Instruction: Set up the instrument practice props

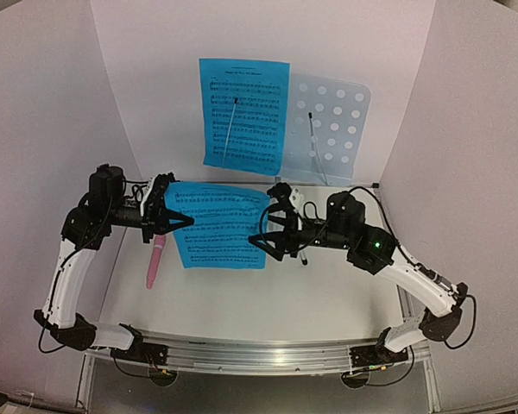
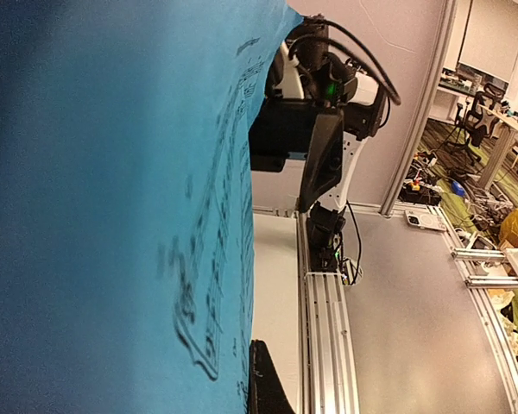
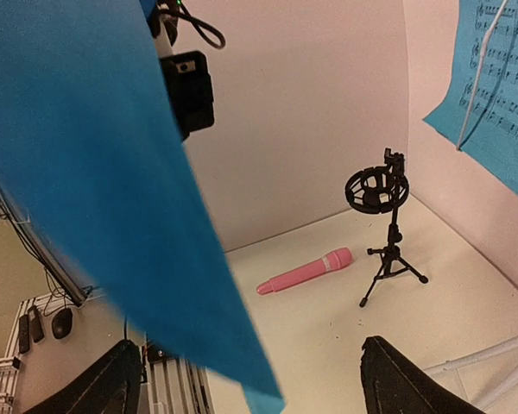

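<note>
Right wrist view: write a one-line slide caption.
Pink microphone lies beside the upright black tripod mic holder, behind a blue sheet-music page.

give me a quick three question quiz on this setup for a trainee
1. True or false: the pink microphone sits in the black tripod holder.
2. Which gripper grips the loose blue sheet?
3. Sheets on the music stand: A none, B one, C two?
Key: 1 false, it lies on the table. 2 the left gripper. 3 B.
</note>
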`<state>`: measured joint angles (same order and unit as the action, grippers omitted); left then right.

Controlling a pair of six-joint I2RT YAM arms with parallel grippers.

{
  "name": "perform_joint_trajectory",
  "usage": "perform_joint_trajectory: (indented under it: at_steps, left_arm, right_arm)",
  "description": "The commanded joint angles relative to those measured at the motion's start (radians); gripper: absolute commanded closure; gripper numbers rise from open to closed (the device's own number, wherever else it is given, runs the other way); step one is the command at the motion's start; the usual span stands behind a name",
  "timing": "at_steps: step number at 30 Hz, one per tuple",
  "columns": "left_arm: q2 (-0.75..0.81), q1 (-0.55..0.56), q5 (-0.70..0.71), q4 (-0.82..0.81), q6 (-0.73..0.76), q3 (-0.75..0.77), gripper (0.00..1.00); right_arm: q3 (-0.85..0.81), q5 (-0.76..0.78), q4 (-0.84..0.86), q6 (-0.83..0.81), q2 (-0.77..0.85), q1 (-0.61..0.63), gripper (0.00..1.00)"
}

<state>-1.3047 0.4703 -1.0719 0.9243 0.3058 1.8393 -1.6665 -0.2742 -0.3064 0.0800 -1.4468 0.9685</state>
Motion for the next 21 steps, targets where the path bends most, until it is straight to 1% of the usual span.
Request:
perform_joint_trajectory:
  at_steps: [1, 3, 4, 8, 12, 13, 14, 15, 16, 19, 20, 21]
  left_arm:
    - [-0.010, 0.017, -0.039, 0.000, -0.004, 0.049, 1.00]
    - [-0.017, 0.023, -0.042, -0.003, -0.008, 0.053, 1.00]
    - [-0.020, 0.026, -0.043, -0.006, -0.012, 0.057, 1.00]
    - [-0.034, 0.028, -0.045, -0.030, -0.032, 0.066, 1.00]
    - [-0.044, 0.028, -0.048, -0.058, -0.075, 0.070, 1.00]
    - [-0.046, 0.028, -0.047, -0.063, -0.081, 0.071, 1.00]
    - [-0.046, 0.028, -0.044, -0.066, -0.085, 0.072, 1.00]
    - [-0.044, 0.028, -0.040, -0.070, -0.089, 0.069, 0.95]
    - [-0.042, 0.028, -0.037, -0.073, -0.093, 0.066, 0.90]
    - [-0.035, 0.028, -0.033, -0.094, -0.103, 0.053, 0.66]
    - [-0.032, 0.028, -0.034, -0.108, -0.114, 0.047, 0.57]
    - [-0.030, 0.028, -0.034, -0.125, -0.124, 0.040, 0.50]
  right_arm:
    - [-0.037, -0.074, -0.017, -0.017, -0.012, -0.015, 0.18]
    - [-0.042, -0.110, -0.017, -0.015, -0.013, -0.019, 0.27]
    - [-0.046, -0.131, -0.017, -0.014, -0.013, -0.021, 0.34]
    - [-0.056, -0.190, -0.014, -0.001, -0.018, -0.024, 0.70]
    - [-0.080, -0.236, -0.014, 0.020, -0.036, -0.030, 0.98]
    - [-0.081, -0.240, -0.014, 0.021, -0.033, -0.031, 1.00]
    - [-0.081, -0.239, -0.013, 0.020, -0.028, -0.032, 1.00]
    - [-0.078, -0.222, -0.010, 0.019, -0.017, -0.036, 1.00]
    - [-0.076, -0.204, -0.007, 0.018, -0.006, -0.040, 1.00]
    - [-0.081, -0.162, -0.004, 0.024, 0.021, -0.052, 1.00]
    - [-0.084, -0.159, -0.003, 0.026, 0.028, -0.056, 1.00]
    - [-0.086, -0.159, -0.003, 0.027, 0.035, -0.059, 1.00]
